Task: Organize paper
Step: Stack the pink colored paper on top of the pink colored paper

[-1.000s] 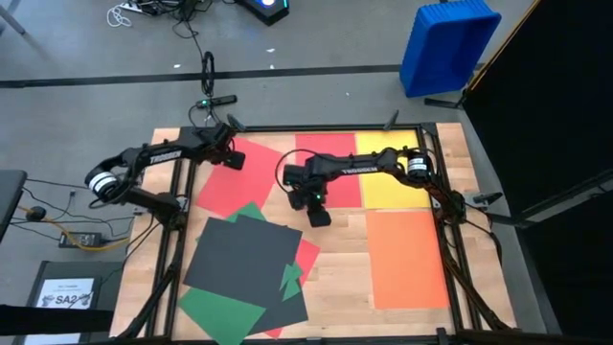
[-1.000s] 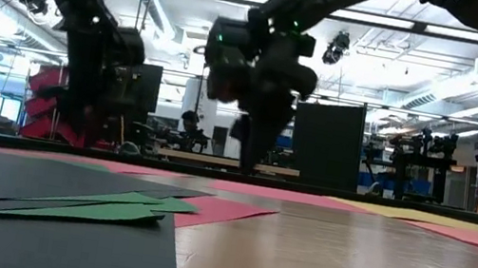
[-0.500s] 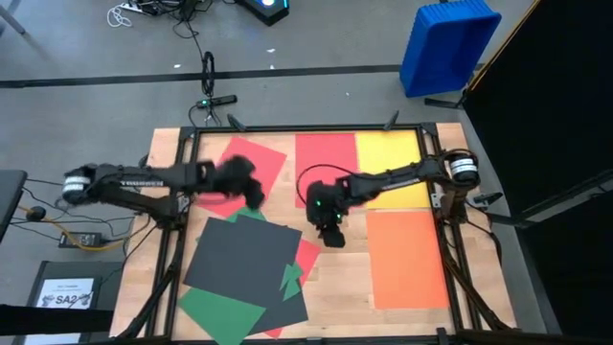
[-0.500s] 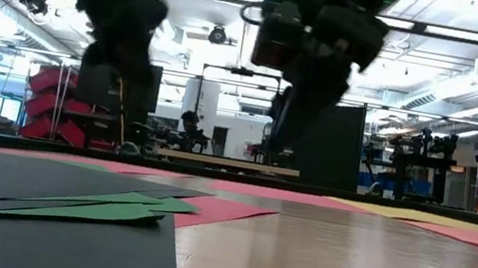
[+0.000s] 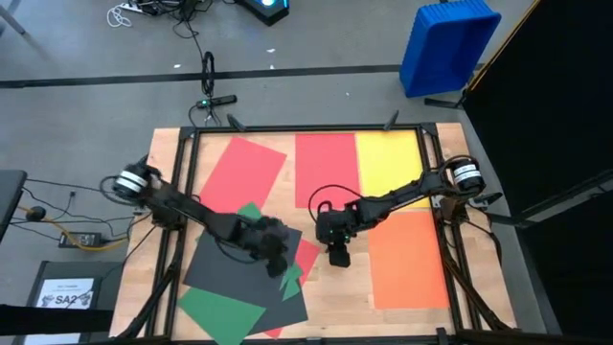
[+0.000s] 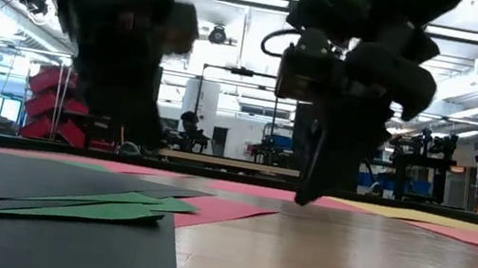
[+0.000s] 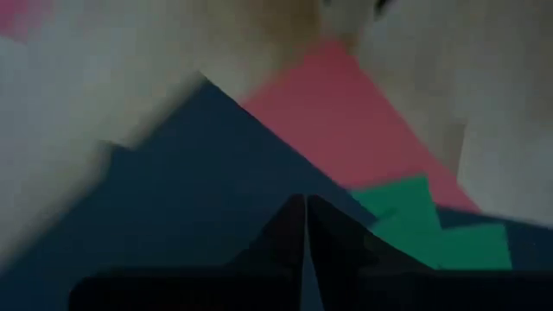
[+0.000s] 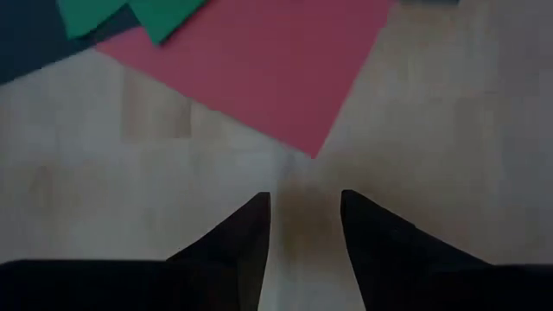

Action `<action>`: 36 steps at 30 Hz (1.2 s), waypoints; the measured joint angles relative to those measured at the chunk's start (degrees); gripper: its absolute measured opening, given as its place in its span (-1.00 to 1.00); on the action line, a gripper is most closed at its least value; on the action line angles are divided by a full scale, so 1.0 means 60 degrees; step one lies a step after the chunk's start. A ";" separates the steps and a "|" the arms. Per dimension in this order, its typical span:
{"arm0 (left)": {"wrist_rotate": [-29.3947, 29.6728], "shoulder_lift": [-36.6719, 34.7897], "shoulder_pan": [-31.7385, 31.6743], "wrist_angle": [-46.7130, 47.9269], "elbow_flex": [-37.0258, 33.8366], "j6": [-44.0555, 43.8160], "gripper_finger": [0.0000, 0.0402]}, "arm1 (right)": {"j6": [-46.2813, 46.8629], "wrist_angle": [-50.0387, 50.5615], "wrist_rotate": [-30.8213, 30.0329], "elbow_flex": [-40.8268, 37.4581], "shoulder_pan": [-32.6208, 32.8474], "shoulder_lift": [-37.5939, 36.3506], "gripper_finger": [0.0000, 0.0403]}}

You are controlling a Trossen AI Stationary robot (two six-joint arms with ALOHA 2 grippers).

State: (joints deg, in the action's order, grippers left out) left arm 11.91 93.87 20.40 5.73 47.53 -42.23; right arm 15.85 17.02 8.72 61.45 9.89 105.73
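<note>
Fingers pressed together, the left gripper (image 5: 275,251) hangs over the jumbled dark paper (image 5: 239,257), while the right gripper (image 5: 338,255), fingers parted, lines up on the red sheet's (image 8: 259,60) corner, likely to pull it free.

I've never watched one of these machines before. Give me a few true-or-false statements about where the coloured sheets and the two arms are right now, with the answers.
1. The yellow sheet lies at the table's far side, next to a red sheet. True.
2. The orange sheet is buried under the dark pile. False: it lies alone and flat on the right side, uncovered.
3. The left gripper is over the large black sheet with its jaws closed together. True.
4. The right gripper is clamped on a red sheet. False: its jaws are open over bare wood, just short of the corner of the red sheet.
5. Green sheets are mixed into the dark pile. True.
</note>
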 joint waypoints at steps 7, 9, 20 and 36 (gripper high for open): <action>-0.0440 0.1913 0.0317 0.1630 0.2051 0.0375 -1.00 | 0.1651 -0.1863 0.0305 -0.1064 0.0041 -0.0016 -0.39; -0.0444 0.2214 0.0303 0.2112 0.2502 0.0432 -1.00 | 0.1999 -0.2229 0.0328 -0.1262 0.0027 -0.0031 -0.38; -0.0450 0.2564 0.0234 0.2283 0.2806 0.0656 -1.00 | 0.2383 -0.2772 0.0286 -0.1496 0.0018 -0.0023 -0.39; -0.0102 0.2597 0.0093 0.2107 0.2778 0.0749 -1.00 | 0.2462 -0.3951 0.0851 -0.1512 0.0015 0.0047 -0.40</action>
State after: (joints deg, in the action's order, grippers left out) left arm 11.30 109.45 20.96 18.37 64.20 -37.74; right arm 30.63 -6.69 13.83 52.38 9.98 106.02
